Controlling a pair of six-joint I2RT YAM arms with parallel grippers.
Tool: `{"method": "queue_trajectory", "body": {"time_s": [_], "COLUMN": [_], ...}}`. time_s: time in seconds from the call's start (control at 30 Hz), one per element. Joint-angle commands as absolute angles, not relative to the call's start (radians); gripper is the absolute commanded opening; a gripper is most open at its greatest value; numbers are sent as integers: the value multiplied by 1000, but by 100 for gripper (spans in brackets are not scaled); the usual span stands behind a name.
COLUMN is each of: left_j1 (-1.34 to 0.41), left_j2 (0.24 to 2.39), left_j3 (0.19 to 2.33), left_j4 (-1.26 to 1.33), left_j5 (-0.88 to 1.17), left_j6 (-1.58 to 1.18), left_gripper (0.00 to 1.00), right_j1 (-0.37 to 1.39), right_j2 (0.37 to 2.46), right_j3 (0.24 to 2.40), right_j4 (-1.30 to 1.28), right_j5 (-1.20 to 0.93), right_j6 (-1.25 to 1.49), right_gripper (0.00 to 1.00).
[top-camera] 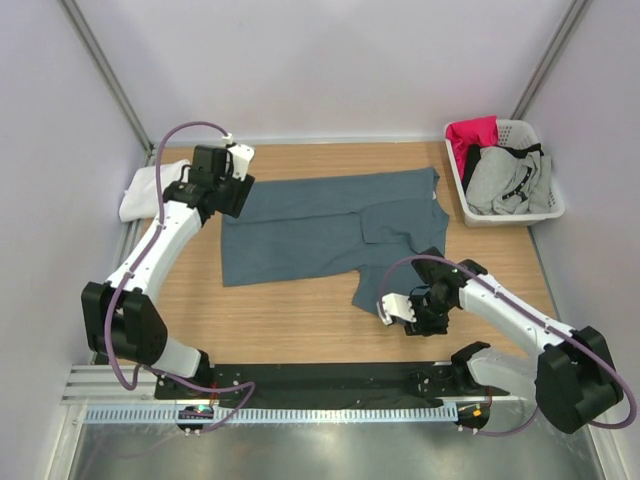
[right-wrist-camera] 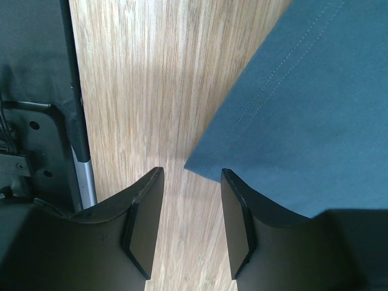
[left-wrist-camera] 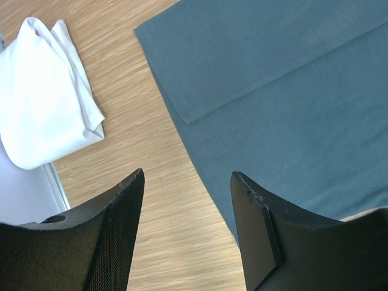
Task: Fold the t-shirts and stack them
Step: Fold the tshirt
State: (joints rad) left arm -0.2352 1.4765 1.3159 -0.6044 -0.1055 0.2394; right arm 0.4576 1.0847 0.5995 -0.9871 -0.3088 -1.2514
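Left tool [left-wrist-camera: 187,182]: spread wide, empty, over bench [left-wrist-camera: 139,139]; blue t-shirt [left-wrist-camera: 291,91] edge passing beneath one finger, white t-shirt [left-wrist-camera: 42,91] bunched well off to the other side. Right tool [right-wrist-camera: 191,176]: parted moderately, empty; blue t-shirt corner just ahead of tips, apparently untouched.

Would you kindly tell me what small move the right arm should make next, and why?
Probably lower the right gripper and close on the near corner of the slate-blue t-shirt. Its jaws stand open and empty, that corner lies flat on the table just ahead of the gap, and the shirt is only partly folded.
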Motion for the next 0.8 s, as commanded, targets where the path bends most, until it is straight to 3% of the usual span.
{"method": "queue_trajectory", "body": {"time_s": [0.0, 0.4, 0.63, 0.77], "left_j1": [-232, -189, -5, 38], "left_j2": [1476, 1496, 1624, 1579], "left_j3": [1319, 1316, 1397, 1319], "left_j4": [-589, -650, -1001, -994], "left_j5": [-123, -101, 175, 242], "left_j6": [238, 163, -139, -169], "left_gripper": [61, 62, 58, 59], "right_j1": [463, 463, 465, 463], "right_j2": [1118, 1177, 1183, 1140], "right_j3": [588, 558, 563, 586], "right_j4": [-942, -842, -842, -873], "right_j5": [-299, -282, -256, -259], "right_j6": [-1278, -1285, -1285, -1272], "right_gripper": [48, 39, 13, 4]}}
